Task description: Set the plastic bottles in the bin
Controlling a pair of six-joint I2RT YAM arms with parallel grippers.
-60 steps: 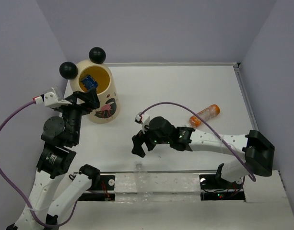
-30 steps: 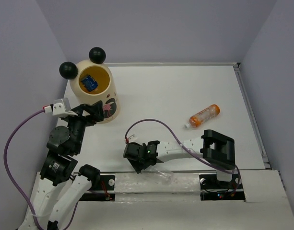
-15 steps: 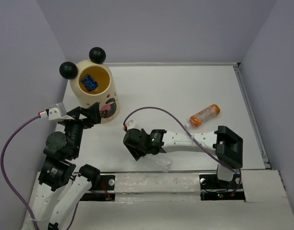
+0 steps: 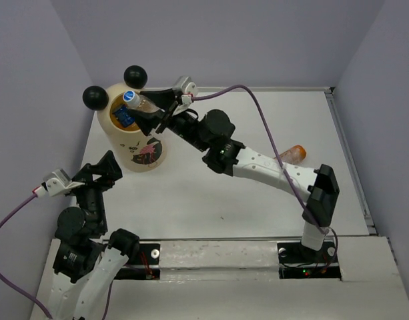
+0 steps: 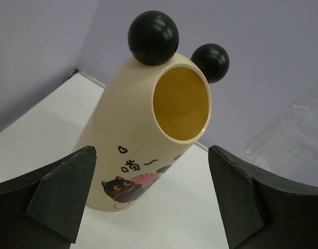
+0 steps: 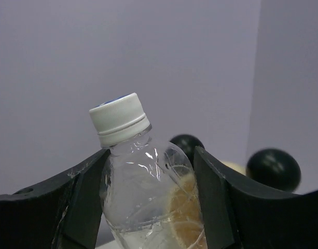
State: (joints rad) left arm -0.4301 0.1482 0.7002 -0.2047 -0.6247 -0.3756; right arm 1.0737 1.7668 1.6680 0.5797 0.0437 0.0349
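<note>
Left claw [image 5: 151, 207] released, empty, near-left of bin [image 4: 126, 152]. Clear bottle [image 4: 139, 102] clenched in right claw [image 4: 147, 110], long axis left-right, cap leftward, seemingly above bin's far rim; bin lies below. Orange bottle [image 4: 294, 153] on tabletop, right.

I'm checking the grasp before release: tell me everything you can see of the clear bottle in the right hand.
The bottle is clear, thin, crinkled plastic with a white screw cap; no liquid shows in it. The right hand grips its body, a finger pressed to each side, with the cap end pointing away from the wrist. In the top view it lies tilted over the mouth of the bin, cap above the opening. Its base is hidden by the hand.
</note>
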